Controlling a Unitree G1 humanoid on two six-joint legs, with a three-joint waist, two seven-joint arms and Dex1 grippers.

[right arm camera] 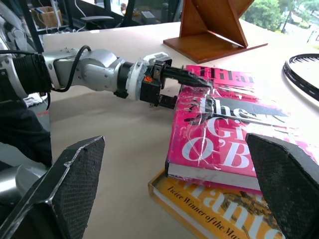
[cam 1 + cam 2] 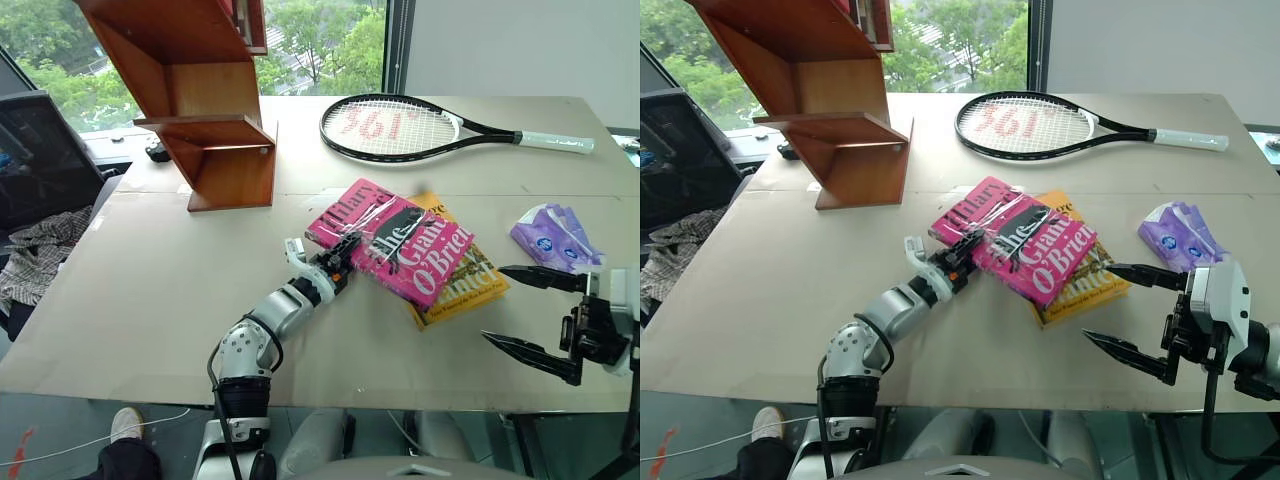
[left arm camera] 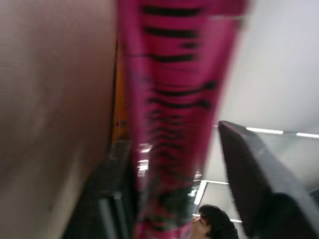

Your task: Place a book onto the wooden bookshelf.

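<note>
Item: pink book [image 2: 392, 240], atop yellow book [image 2: 470, 285]; my left claw [image 1: 187, 79] pinches its edge for lifting; right claw [image 2: 535, 315] wide, idle.

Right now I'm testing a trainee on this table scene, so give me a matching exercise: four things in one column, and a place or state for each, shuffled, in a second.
Things:
1. pink book
2. yellow-orange book
3. tennis racket
4. right tool

Places or states:
A. far side of the table, beside the wooden bookshelf
B. open, holding nothing
C. lies under another book
D. its edge sits between the left tool's fingers

Pairs: 1-D, 2-C, 3-A, 4-B
</note>
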